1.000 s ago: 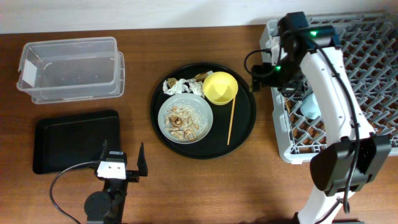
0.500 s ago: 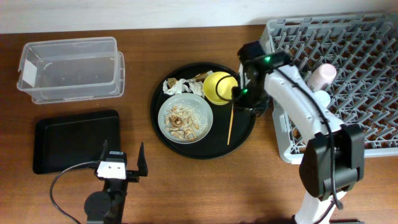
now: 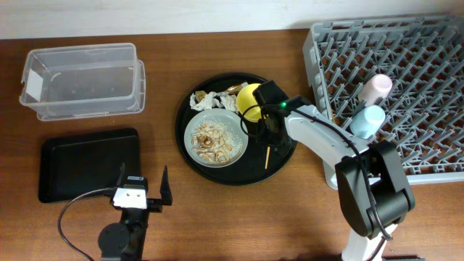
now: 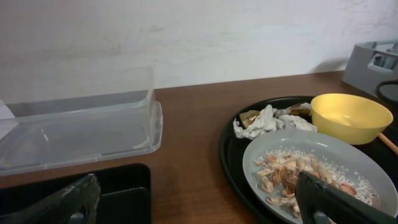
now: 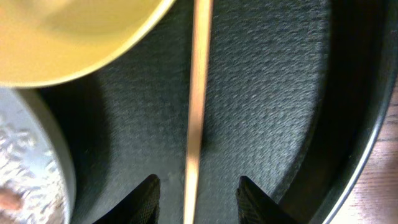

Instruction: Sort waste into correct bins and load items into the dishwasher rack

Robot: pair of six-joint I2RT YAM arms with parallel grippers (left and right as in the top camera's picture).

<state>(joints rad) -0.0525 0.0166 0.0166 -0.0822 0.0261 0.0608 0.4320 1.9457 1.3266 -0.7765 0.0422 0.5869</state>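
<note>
It looked like a robotics lab bench staged as a kitchen clear-up. A brown wood-grain surface (image 3: 239, 225) ran up to a bare white wall (image 4: 199, 31). Two robot arms stood at it: a white-shelled right arm (image 3: 319, 138) reaching over the things, and a black left arm (image 3: 119, 238) with a loose cable (image 3: 62, 217) looped on the wood. The kitchen side was props: a grey dishwasher rack (image 3: 420, 43) standing straight on the surface, a round black tray (image 3: 217, 174) carrying a plate (image 3: 233, 125) of food scraps (image 3: 210, 141), and beside them a clear box (image 3: 83, 80) with a white label (image 3: 30, 83) and a flat black tray (image 3: 87, 163).
</note>
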